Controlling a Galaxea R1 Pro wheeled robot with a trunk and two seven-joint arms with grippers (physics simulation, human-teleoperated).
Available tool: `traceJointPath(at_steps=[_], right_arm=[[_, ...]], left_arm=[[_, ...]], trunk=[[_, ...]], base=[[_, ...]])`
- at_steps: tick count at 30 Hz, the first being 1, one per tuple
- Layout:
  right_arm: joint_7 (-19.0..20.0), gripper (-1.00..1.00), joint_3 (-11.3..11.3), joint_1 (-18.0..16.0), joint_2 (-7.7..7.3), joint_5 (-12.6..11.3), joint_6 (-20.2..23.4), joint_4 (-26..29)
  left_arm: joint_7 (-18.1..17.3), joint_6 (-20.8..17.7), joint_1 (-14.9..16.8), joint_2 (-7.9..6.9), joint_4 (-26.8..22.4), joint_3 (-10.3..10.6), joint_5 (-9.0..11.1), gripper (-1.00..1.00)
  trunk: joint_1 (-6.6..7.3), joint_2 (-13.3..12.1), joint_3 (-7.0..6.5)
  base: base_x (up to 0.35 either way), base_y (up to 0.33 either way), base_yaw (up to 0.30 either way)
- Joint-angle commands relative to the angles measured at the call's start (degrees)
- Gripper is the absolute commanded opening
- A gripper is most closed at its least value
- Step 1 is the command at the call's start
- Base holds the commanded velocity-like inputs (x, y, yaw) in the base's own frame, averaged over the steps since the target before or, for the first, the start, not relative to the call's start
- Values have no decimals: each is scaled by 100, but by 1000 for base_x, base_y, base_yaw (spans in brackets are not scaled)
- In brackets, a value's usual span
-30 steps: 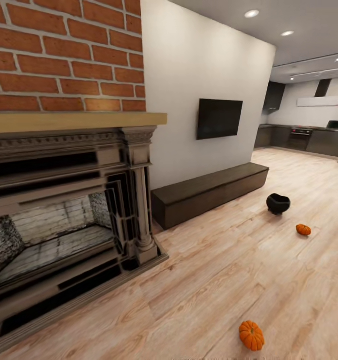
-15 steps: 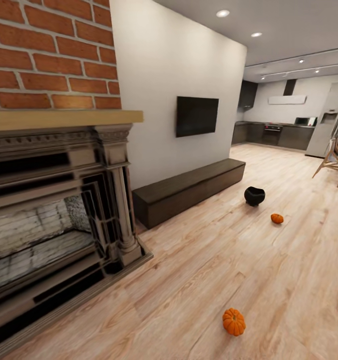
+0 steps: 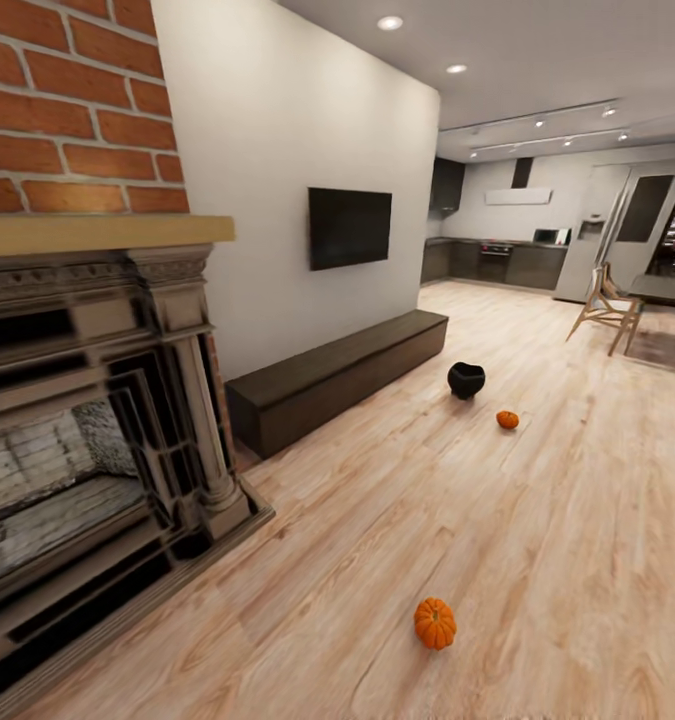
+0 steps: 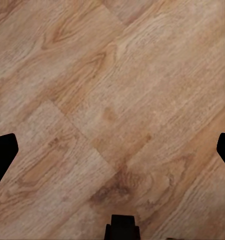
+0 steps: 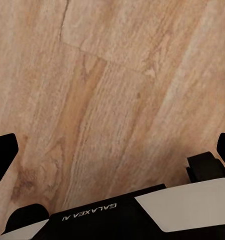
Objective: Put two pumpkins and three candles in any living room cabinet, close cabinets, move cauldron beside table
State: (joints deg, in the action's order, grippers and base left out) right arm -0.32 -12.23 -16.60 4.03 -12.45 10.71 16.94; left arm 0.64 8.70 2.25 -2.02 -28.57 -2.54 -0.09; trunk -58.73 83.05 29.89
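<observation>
A big open room with a pale wood plank floor [image 3: 537,540] is seen from the head camera, running back into a kitchen [image 3: 497,262] with dark units at the far end. Up close on the left there's a brick chimney breast [image 3: 67,110] over a carved grey fireplace [image 3: 97,440] with a light wood mantel [image 3: 97,233]. A black TV [image 3: 349,227] is mounted on the white wall [image 3: 277,180] past it.

The cabinet [image 3: 337,375] is set low along that wall under the TV, long and dark brown, with everything looking shut from here. The cauldron [image 3: 466,379] is parked on the floor just off the cabinet's far end, a bit apart from it. One pumpkin [image 3: 507,420] is sat near the cauldron, slightly closer to the camera. The other pumpkin [image 3: 435,623] is found well apart from those, much nearer, out on open floor. No candle can be made out from this angle. A wooden chair [image 3: 605,306] is spotted at the right near a rug [image 3: 667,350].

In the left wrist view, the left gripper [image 4: 112,150] is spread wide over bare planks, nothing between the dark fingertips [image 4: 2,152] at the frame edges. Same deal in the right wrist view: right gripper [image 5: 112,150] spread wide over floor, nothing held, with some of the robot's black-and-white body [image 5: 142,215] caught beneath.
</observation>
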Motion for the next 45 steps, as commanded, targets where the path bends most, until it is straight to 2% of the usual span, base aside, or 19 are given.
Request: traceJointPath(at_steps=[1, 13, 18, 23, 40, 45], right_arm=[[-3, 100, -54, -1, 2, -38, 29, 11], [-16, 100, -151, 5, -6, -38, 30, 11], [-74, 100, -295, 7, -87, -38, 41, 11], [-78, 100, -328, 8, -124, -38, 25, 11], [-82, 100, -352, 8, -125, -55, -134, 8], [-83, 100, -482, 8, -130, -49, -140, 11]], left_arm=[[7, 18, 1, 2, 4, -3, -4, 100], [7, 12, 1, 0, 10, -9, -9, 100], [7, 9, 3, 0, 12, -9, -10, 100], [7, 10, 2, 3, 49, 13, -12, 100], [7, 18, 3, -7, 63, -8, -16, 100], [7, 18, 3, -3, 63, -9, -17, 100]], trunk=[[0, 3, 10], [0, 3, 63], [0, 3, 85], [0, 3, 105], [0, 3, 145], [0, 3, 146]], base=[[0, 0, -259], [0, 0, -263], [0, 0, -267], [0, 0, -267], [0, 0, -266], [0, 0, -264]])
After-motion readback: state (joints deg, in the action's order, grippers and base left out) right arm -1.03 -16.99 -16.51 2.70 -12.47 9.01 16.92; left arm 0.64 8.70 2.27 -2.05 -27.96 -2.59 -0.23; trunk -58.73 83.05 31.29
